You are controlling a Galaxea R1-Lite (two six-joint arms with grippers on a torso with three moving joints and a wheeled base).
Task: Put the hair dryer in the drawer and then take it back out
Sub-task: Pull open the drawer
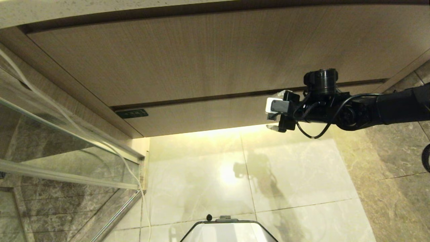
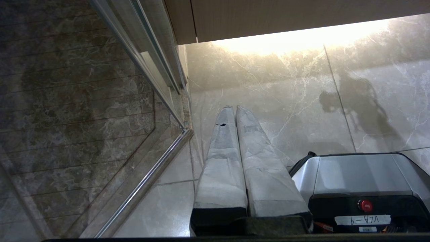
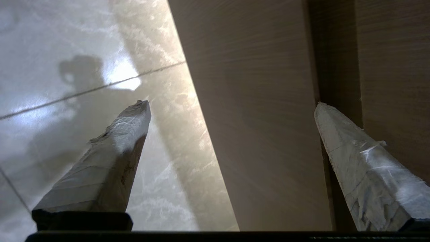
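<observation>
- Nearest the head camera, at the bottom edge of its view, sits the pale rounded top of my own wheeled base (image 1: pixel 228 232) on the glossy cream marble floor tiles (image 1: pixel 295 181).
- Out on my right side, my right gripper (image 1: pixel 274 109) reaches in from the right, tilted steeply downward, hanging just in front of the wide, shallow light-brown wood-grain drawer (image 1: pixel 208 116).
- Its tape-wrapped fingers (image 3: pixel 114 148) are spread wide apart and hold nothing; between them I see only that narrow drawer front (image 3: pixel 255 134) and the lit floor below it.
- One finger lies over the dark seam between the drawer and the taller plain wood-grain front panel (image 1: pixel 201 57) above it; I cannot tell whether it touches the wood.
- That drawer is closed flush, with a small dark rectangular label (image 1: pixel 131 113) at its left end.
- My left gripper (image 2: pixel 235 114) hangs low beside my base, pointing at the floor, its wrapped fingers pressed together and holding nothing.
- To my left stands a glass shower partition with a metal frame (image 1: pixel 77 178), darker marble behind it.
- Of the hair dryer I can see nothing in any view.
</observation>
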